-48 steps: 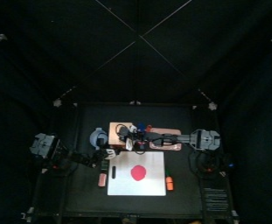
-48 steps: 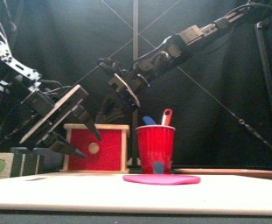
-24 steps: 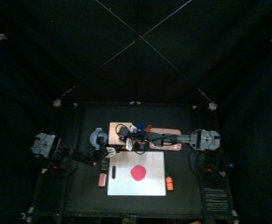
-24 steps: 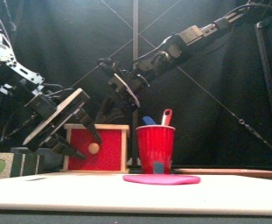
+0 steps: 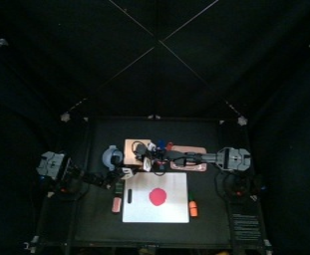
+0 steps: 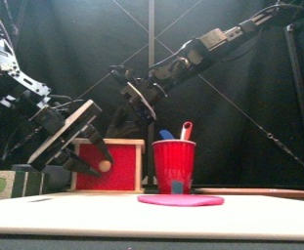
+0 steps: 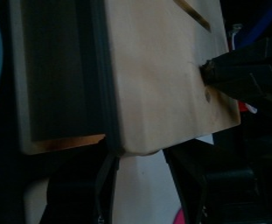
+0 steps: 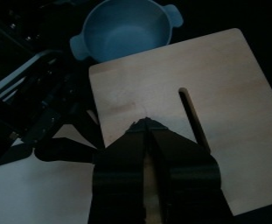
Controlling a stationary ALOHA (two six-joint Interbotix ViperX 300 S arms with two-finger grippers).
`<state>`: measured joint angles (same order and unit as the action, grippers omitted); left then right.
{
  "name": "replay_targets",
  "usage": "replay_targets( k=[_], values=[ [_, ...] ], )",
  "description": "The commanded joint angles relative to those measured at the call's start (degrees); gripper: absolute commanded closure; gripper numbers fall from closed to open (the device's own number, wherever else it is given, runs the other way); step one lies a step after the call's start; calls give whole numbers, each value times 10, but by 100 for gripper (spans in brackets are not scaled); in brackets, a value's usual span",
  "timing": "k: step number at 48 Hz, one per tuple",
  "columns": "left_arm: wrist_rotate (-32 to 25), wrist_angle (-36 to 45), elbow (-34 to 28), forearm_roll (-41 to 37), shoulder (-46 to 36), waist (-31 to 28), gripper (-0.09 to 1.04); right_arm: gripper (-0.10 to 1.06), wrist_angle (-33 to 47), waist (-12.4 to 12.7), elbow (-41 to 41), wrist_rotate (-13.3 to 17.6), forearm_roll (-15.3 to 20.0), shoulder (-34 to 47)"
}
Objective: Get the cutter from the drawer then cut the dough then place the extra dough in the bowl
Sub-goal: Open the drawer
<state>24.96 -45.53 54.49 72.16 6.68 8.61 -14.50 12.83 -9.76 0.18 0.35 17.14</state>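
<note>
Where both arms meet: over the back-middle of the table (image 5: pixel 84 221). The left arm (image 5: pixel 54 165) comes in low, and the right arm (image 5: pixel 234 158) reaches past the middle.
White cutting board: lies at the table's front-middle (image 5: pixel 178 182). In the front view its near edge runs across the bottom and is cut off on both sides.
Wooden box: stands just behind the board (image 8: pixel 219 79), its pale top facing up. The top view hides much of it under the two grippers.
Red drawer front: faces the table's front (image 6: pixel 125 172). The left gripper partly covers it, and the drawer's inside is hidden.
Bowl: blue-grey (image 8: pixel 124 31), just beside the box on its left. The left wrist view shows only a sliver of the rim.
Red cup: stands right of the box (image 6: pixel 174 164). A blue knife (image 6: pixel 166 135) and a red knife (image 6: pixel 186 129) stick out of it, their lower parts hidden.
Dough: a flat red disc (image 5: pixel 155 197) lying on the middle of the board, touched by neither gripper.
Left gripper: jaws apart (image 7: pixel 141 179) and gripping nothing, just in front of the box's front edge.
Right gripper: jaws pressed together to a point (image 8: pixel 148 131) over the box's top. Contact cannot be made out.
Two small things: an orange one right of the board (image 5: pixel 116 205) (image 5: pixel 193 209) and a pink and green one left of it, too small to identify.
</note>
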Motion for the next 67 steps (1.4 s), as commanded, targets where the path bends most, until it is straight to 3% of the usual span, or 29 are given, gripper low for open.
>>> replay_targets(
  k=[1,24,67],
  values=[
    [-2,-2,-6,0,-2,-4,21,94,-4,-1,2,2,0,-5],
    [-2,3,-2,1,-3,1,38,94,-6,-1,3,2,0,-3],
    [-2,18,3,5,-9,57,38,94,-7,0,2,3,0,-1]
  ],
)
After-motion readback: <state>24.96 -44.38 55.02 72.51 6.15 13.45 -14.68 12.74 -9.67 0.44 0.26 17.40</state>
